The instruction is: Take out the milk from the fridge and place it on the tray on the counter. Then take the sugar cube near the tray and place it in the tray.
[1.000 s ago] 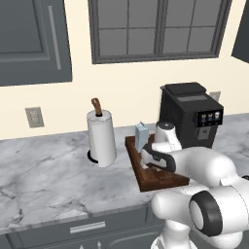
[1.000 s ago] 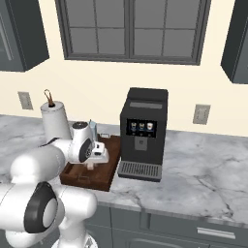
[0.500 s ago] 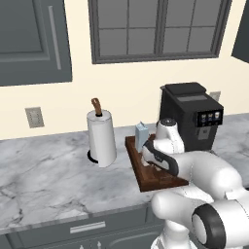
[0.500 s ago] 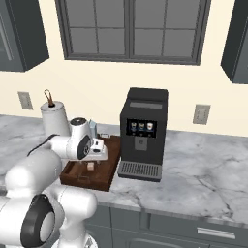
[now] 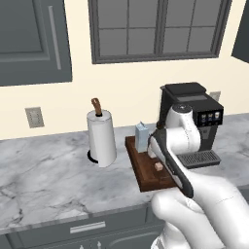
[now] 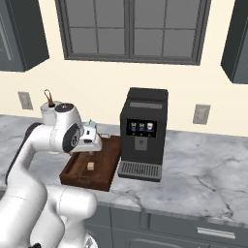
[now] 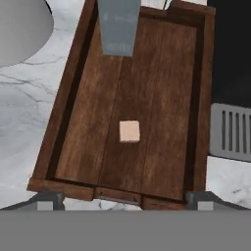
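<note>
The dark brown tray (image 7: 201, 98) lies on the marble counter (image 5: 48, 170). The pale blue-grey milk (image 7: 117, 27) carton stands upright at the tray's far end, also seen in the left base view as milk (image 5: 142, 137). The tan sugar cube (image 7: 129, 131) rests on the tray floor near its middle, apart from the carton. My gripper (image 7: 125, 198) hovers above the tray's near end, open and empty, with its fingertips (image 7: 49, 198) spread wide. In the right base view the gripper (image 6: 92, 140) hangs over the sugar cube (image 6: 90, 166). The fridge is out of view.
A white paper towel roll (image 5: 101, 138) stands left of the tray (image 5: 146, 175). A black coffee machine (image 6: 143, 133) with a drip grate (image 7: 230, 132) sits close on the tray's right. Dark cabinets and a window are behind.
The jaws have gone from nearly shut to wide open, and the sugar cube now lies free on the tray floor. The hand has lifted slightly.
</note>
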You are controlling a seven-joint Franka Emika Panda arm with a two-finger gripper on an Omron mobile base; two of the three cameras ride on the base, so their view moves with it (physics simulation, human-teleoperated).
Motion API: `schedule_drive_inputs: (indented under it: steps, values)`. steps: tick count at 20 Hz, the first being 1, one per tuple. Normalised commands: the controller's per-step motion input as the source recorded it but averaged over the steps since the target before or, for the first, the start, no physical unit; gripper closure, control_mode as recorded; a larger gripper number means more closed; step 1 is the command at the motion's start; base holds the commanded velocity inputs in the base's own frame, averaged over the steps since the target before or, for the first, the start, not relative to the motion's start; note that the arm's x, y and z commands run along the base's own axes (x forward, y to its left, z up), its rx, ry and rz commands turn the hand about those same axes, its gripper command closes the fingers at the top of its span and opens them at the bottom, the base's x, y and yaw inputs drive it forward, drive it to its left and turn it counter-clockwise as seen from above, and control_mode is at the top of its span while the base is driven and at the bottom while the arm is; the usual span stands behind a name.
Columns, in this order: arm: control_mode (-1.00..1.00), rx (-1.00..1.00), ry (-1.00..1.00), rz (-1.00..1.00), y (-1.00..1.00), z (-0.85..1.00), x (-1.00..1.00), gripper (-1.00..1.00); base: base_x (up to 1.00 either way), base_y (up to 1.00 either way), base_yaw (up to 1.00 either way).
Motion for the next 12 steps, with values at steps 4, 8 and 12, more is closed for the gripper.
schedule_drive_inputs:
  steps: [4, 8, 12]
  values:
    - [-1.0, 0.02, -0.18, -0.02, 0.0, 0.98, -0.57, -1.0, 0.0, 0.0, 0.0]
    - [-1.0, 0.02, -0.25, -0.03, -0.01, 0.92, -0.64, -1.0, 0.0, 0.0, 0.0]
    - [-1.0, 0.05, -0.22, -0.06, 0.0, 0.99, -0.6, -1.0, 0.0, 0.0, 0.0]
